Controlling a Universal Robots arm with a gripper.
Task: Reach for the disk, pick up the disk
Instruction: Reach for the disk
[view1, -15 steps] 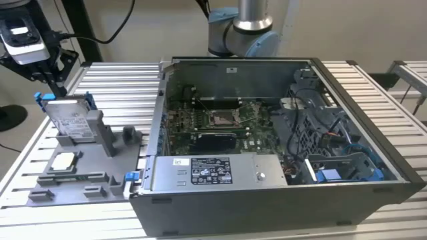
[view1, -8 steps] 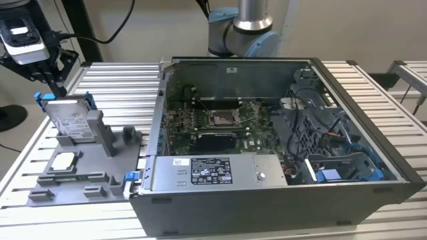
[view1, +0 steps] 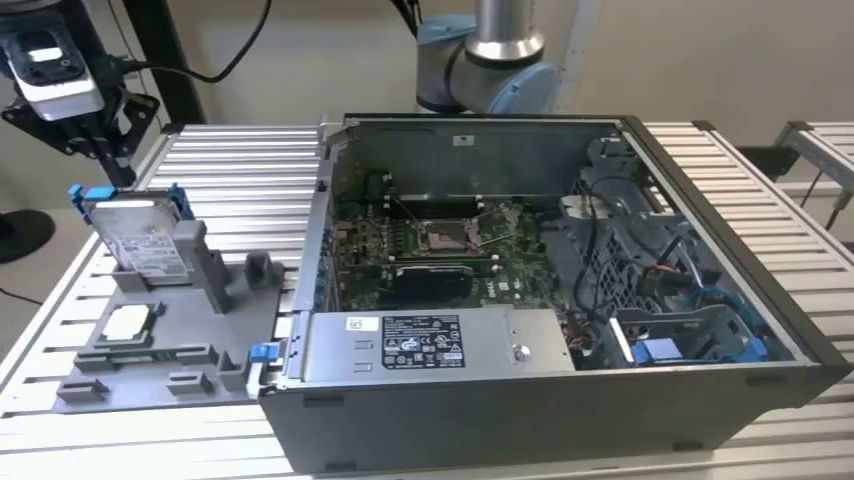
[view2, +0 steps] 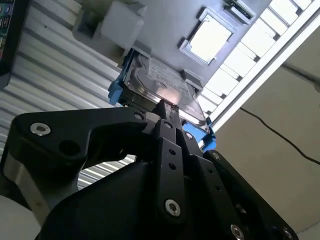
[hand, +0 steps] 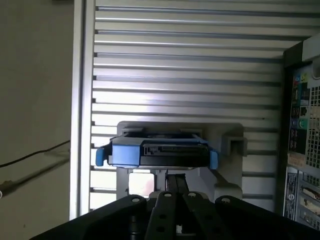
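Exterior view: disk (view1: 138, 237) stands on edge in the grey holder (view1: 214, 292), long axis roughly upright; gripper (view1: 115, 170) hangs just above the disk's top edge, fingers pinched together, holding nothing

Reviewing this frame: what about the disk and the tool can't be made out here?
1. Contact between the tool and the disk: in the second wrist view the tool's own black body covers the disk's near edge, so touching or apart cannot be told.
2. Disk's lower part: in the exterior view it is hidden inside the grey holder.
3. Disk's label print: too small in the exterior view.
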